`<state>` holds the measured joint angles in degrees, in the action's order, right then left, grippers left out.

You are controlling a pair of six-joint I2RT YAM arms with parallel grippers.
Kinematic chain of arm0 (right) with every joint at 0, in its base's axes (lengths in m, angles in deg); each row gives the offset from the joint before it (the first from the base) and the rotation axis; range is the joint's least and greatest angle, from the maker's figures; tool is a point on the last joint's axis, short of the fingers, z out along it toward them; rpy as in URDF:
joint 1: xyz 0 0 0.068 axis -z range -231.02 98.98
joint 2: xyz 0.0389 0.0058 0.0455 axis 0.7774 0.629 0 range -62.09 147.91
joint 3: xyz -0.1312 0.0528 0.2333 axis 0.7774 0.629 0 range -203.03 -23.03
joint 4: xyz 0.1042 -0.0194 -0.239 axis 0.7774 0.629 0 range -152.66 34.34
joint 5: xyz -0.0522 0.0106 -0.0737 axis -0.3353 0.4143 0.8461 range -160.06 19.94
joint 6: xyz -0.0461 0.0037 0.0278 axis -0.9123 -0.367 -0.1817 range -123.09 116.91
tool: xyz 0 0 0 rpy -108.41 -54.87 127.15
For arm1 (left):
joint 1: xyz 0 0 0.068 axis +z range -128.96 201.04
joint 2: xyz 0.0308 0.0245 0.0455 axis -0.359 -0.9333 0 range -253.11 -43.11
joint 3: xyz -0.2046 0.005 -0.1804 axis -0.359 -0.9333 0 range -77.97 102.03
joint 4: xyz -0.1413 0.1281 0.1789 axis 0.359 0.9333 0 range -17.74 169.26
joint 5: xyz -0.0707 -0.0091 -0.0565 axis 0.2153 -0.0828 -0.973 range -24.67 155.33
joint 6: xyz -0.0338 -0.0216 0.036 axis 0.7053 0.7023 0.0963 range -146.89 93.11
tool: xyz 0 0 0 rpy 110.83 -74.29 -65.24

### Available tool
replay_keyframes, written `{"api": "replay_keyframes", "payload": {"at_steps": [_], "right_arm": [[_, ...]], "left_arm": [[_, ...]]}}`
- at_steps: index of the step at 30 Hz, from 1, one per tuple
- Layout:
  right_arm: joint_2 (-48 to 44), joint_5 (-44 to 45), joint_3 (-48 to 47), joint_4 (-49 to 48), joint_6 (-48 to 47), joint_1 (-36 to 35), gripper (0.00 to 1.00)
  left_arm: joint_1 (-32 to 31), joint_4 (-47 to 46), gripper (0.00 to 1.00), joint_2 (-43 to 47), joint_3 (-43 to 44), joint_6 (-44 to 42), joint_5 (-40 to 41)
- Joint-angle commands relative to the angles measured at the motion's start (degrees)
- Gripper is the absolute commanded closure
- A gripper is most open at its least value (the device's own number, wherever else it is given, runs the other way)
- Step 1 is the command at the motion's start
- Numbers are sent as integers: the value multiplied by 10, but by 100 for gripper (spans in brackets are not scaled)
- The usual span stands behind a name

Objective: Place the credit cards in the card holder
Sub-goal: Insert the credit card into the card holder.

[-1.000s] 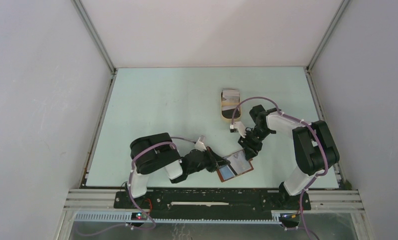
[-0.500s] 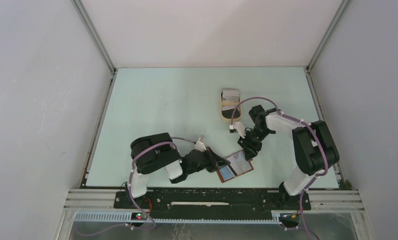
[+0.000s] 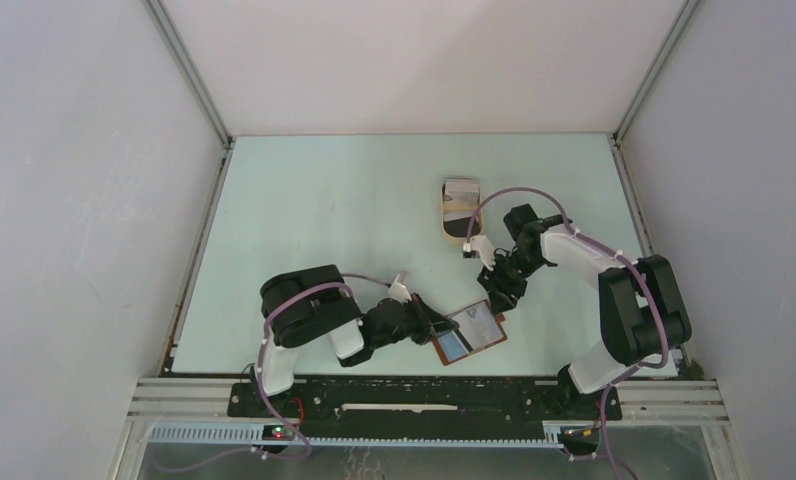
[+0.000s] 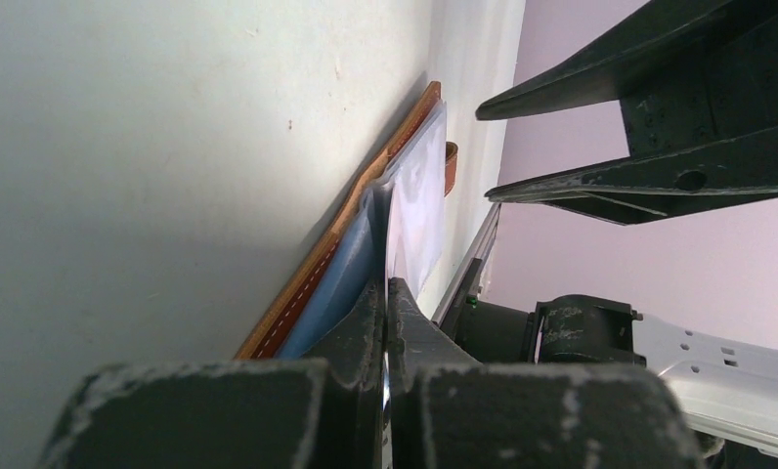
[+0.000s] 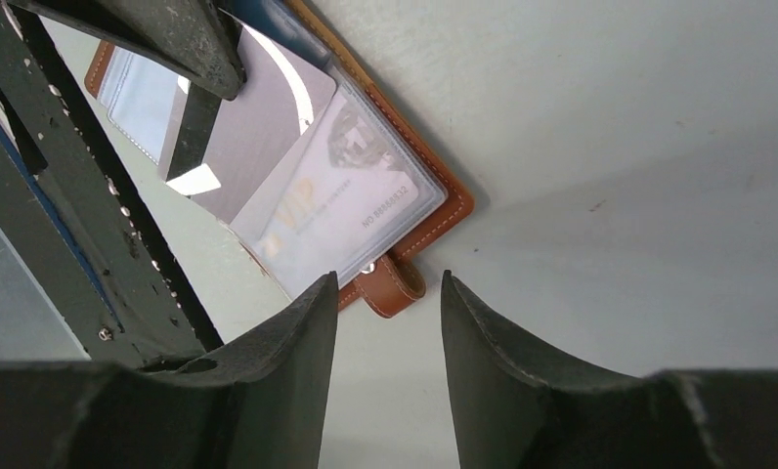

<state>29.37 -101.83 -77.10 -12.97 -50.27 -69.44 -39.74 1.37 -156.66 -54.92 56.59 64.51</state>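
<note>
Where the counter [image 3: 314, 220] nears its front edge, the left fingers [image 4: 363, 332] are pressed together on a clear sleeve [image 4: 414, 195] of the open card holder [image 3: 471, 335]. A grey credit card [image 5: 258, 137] sits partway inside it. The right fingers [image 5: 297, 342] hang spread and empty just beyond.
</note>
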Motion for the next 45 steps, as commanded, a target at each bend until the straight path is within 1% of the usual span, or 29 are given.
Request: {"api": "replay_keyframes", "payload": {"at_steps": [1,5,8,14,20,25,36,45], "right_arm": [[-37,0,-9,-18,7,3,48],[-51,-30,-3,-23,-1,-5,55],[-35,-21,-2,-29,2,-25,65],[16,4,-11,-31,18,-49,78],[51,25,-15,-29,27,-60,85],[62,35,-16,-30,31,-68,87],[58,35,-17,-30,31,-70,87],[57,37,-16,-30,31,-74,86]], "left_arm": [[8,23,100,-2,-16,-29,0],[10,22,100,-7,-14,-30,-1],[10,21,100,-9,-13,-30,-2],[10,22,100,-12,-11,-30,-4],[10,20,100,-17,-10,-31,-10],[10,19,100,-15,-12,-32,-16],[10,20,100,-17,-13,-24,-38],[10,42,100,-10,-15,-6,-64]]}}
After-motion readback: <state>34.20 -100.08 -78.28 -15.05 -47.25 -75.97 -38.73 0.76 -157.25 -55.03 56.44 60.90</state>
